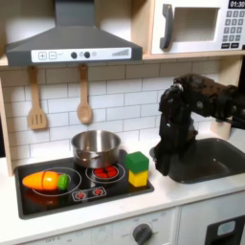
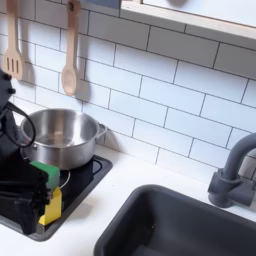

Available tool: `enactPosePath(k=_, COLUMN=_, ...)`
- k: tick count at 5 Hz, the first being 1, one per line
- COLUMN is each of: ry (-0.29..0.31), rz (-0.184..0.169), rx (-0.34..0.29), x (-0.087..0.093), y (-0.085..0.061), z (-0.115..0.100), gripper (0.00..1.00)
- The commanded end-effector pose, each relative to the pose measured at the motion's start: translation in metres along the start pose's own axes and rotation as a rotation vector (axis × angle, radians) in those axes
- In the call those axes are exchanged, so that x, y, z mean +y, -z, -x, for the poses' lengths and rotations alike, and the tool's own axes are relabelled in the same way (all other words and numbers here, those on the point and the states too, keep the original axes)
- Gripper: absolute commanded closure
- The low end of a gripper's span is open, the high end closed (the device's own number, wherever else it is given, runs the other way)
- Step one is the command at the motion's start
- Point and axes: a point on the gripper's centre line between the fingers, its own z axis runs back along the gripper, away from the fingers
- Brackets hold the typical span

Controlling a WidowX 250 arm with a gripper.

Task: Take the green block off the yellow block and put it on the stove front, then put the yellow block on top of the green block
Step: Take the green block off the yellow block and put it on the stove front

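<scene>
1. Stove front (image 1: 115, 194): black cooktop at lower left of the first exterior view, two burners, only the right one red, small red-white marks along its near edge. In the second exterior view its corner sits at lower left (image 2: 80, 190).
2. Green block (image 1: 138, 162): sits directly on top of the yellow block (image 1: 139, 178), faces roughly aligned. The stack stands on the cooktop's right side, just right of the right burner, centre of the frame. In the second exterior view the green block (image 2: 44, 172) and yellow block (image 2: 50, 208) show at lower left, green above yellow, partly hidden by the arm.
3. Gripper (image 1: 165, 165): black, pointing down at centre right of the first exterior view, just right of the stack, over the white counter between stove and sink. No contact with either block is visible. Whether its fingers are spread or pressed together cannot be told; dark on dark.
4. Steel pot (image 1: 95, 145): on the cooktop's back, behind the burners; also at centre left of the second exterior view (image 2: 60, 138).
5. Orange toy vegetable (image 1: 46, 179): green-ended, lying on the left burner.
6. Dark sink (image 1: 215, 158): lower right; grey faucet (image 2: 232, 170) at right edge.
</scene>
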Motion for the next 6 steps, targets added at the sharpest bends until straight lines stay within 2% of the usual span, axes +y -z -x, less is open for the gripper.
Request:
enactPosePath(k=1, ry=-0.033, rz=-0.008, rx=-0.001, x=0.007, y=0.001, z=-0.009, gripper=0.00)
enactPosePath(k=3, ry=-0.037, rz=-0.008, rx=-0.017, x=0.006, y=0.002, z=-0.020, gripper=0.00)
enactPosePath(k=5, ry=-0.066, rz=-0.008, rx=0.036, x=0.008, y=0.022, z=-0.040, gripper=0.00)
enactPosePath(k=6, ry=-0.072, rz=-0.015, rx=0.035, x=0.011, y=0.024, z=-0.051, gripper=0.00)
